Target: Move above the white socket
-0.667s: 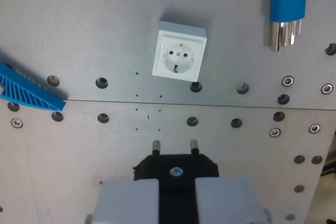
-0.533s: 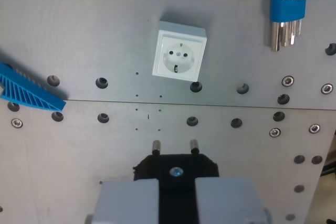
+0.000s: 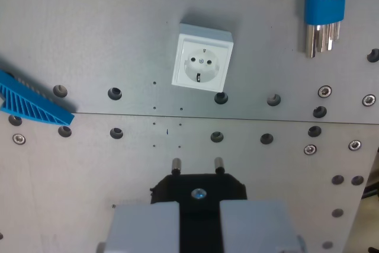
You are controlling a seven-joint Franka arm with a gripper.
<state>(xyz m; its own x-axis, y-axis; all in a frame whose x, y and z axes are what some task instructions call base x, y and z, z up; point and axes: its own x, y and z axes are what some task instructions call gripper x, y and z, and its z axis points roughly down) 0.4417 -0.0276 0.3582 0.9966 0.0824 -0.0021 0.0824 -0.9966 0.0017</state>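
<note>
Beneath me I see a grey metal plate (image 3: 89, 22) with holes and screws, a seam (image 3: 118, 114) crossing it, evenly lit.

Socket (image 3: 202, 58) mid-plate (image 3: 89, 22), wedge (image 3: 32, 102) left, keys (image 3: 323, 10) right.

Pale grey blocky tool (image 3: 199, 220) with black centre, one silver screw.

No text, label, brand or number can be read anywhere. The white socket (image 3: 202, 58) bears only a tiny dark mark near its top edge, too small to make out.
</note>
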